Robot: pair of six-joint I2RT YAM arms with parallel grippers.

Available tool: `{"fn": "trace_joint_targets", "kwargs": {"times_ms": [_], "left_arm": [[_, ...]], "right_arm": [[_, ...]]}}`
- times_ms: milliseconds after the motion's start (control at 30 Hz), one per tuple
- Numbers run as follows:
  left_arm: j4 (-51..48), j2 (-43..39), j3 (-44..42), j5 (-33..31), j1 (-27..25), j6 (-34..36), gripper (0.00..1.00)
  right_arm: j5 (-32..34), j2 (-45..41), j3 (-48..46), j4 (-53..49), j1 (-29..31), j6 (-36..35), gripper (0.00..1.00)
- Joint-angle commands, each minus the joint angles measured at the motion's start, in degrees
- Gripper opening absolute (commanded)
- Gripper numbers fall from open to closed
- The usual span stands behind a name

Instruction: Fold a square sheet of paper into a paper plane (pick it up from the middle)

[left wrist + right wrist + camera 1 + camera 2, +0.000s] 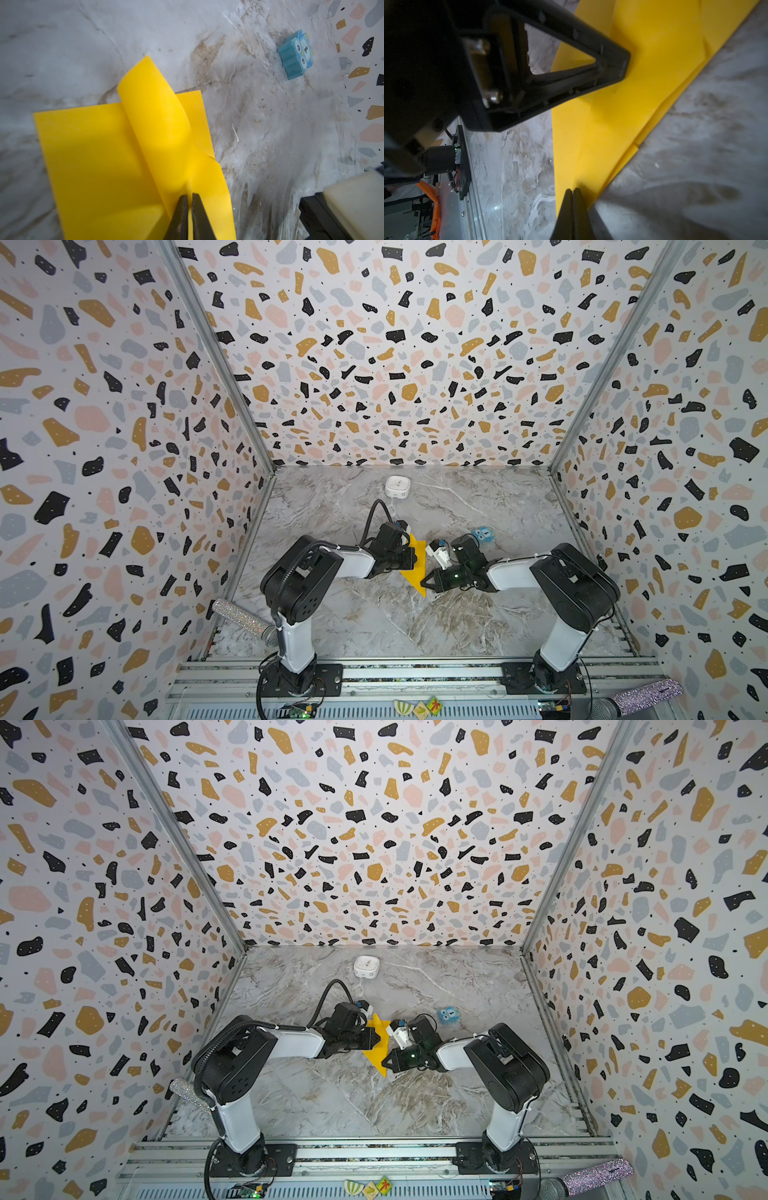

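The yellow sheet of paper [419,572] [380,1050] lies partly folded on the marble table, a long wedge pointing toward the front. In the left wrist view one flap [153,116] curls up off the flat part of the sheet [93,162]. My left gripper [415,558] [378,1039] [190,194] is shut on a raised ridge of the paper at its far half. My right gripper [423,583] [383,1063] [573,189] is shut, its tips resting on the paper [643,99] near the pointed end. The left gripper's black finger [612,62] shows in the right wrist view.
A small blue cube with eyes [482,534] [448,1015] [296,55] sits just behind the right wrist. A white rounded box [397,486] [366,966] stands near the back wall. Glittery microphones [245,620] [640,697] lie at the front corners. Patterned walls enclose three sides.
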Motion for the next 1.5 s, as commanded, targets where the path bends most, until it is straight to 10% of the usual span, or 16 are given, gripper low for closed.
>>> {"fn": "trace_joint_targets", "kwargs": {"times_ms": [0, 567, 1467], "left_arm": [[-4.25, -0.31, -1.66, -4.17, 0.07, -2.58, 0.11], [-2.56, -3.71, -6.55, -9.53, -3.67, -22.8, 0.13], [-2.18, -5.46, -4.01, -6.84, -1.06, -12.7, 0.2]], "right_arm": [[9.39, 0.46, -2.51, -11.76, -0.9, -2.49, 0.01], [7.97, -5.01, 3.68, -4.72, 2.77, 6.56, 0.07], [13.02, 3.1, 2.95, -10.66, 1.92, 6.73, 0.11]]}}
